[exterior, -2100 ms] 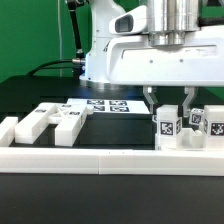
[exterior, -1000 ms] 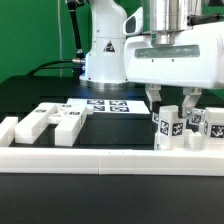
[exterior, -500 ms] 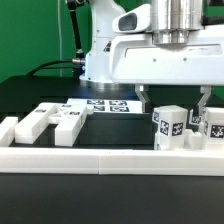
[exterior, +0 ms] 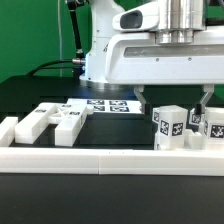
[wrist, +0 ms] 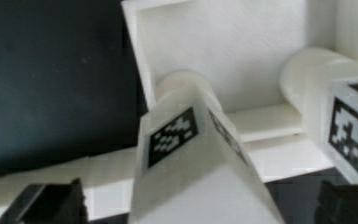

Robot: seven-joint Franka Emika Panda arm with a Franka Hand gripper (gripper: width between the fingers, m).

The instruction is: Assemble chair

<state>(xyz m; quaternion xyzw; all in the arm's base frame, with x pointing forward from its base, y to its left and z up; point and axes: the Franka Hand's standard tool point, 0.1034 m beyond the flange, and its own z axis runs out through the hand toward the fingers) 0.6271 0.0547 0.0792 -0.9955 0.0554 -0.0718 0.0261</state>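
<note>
Gripper (exterior: 172, 101) spread wide over upright chair piece (exterior: 169, 126).

Gripper (exterior: 174, 100) fingers (exterior: 204, 99) wide apart over the tagged chair piece (exterior: 168, 126)

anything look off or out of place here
Nothing stands out. No part looks damaged: the flat pieces lie at the exterior view's left, the tagged blocks stand upright at its right, and the gripper hangs open over them.

Chair pieces (exterior: 45, 122) were white, their tags (exterior: 169, 125) black-and-white squares, tabletop (exterior: 30, 92) was black, border rail (exterior: 100, 160) white, marker board (exterior: 110, 104) white with black patterns, arm housing (exterior: 150, 55) white.
</note>
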